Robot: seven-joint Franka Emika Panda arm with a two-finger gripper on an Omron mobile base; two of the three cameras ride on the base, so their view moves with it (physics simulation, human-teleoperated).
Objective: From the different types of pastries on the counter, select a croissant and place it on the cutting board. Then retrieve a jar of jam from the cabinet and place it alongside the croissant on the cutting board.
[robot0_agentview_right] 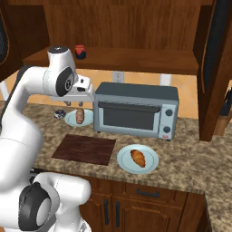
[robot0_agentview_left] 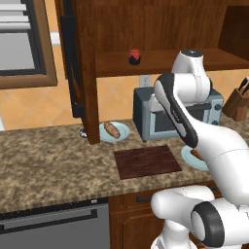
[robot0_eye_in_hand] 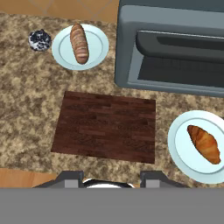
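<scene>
The golden-orange croissant [robot0_eye_in_hand: 204,143] [robot0_agentview_right: 138,157] lies on a pale blue plate [robot0_eye_in_hand: 180,151] right of the dark wooden cutting board [robot0_eye_in_hand: 105,127] [robot0_agentview_right: 84,149] [robot0_agentview_left: 147,161], which is bare. A longer brown loaf [robot0_eye_in_hand: 79,43] [robot0_agentview_left: 111,129] rests on a second plate [robot0_eye_in_hand: 99,49] at the back left. My gripper [robot0_eye_in_hand: 111,178] [robot0_agentview_right: 74,104] hangs high above the board's near side, open, with nothing between its fingers. The jar of jam [robot0_agentview_left: 134,57] [robot0_agentview_right: 80,51], red-lidded, stands on the shelf of the open cabinet [robot0_agentview_left: 87,73], well above the granite counter [robot0_eye_in_hand: 30,109].
A grey toaster oven [robot0_agentview_right: 136,111] [robot0_eye_in_hand: 175,48] stands behind the board and the croissant plate. A small dark speckled object [robot0_eye_in_hand: 40,40] sits left of the loaf's plate. A knife block [robot0_agentview_left: 237,103] is at the far right. The cabinet's open door hangs above the counter.
</scene>
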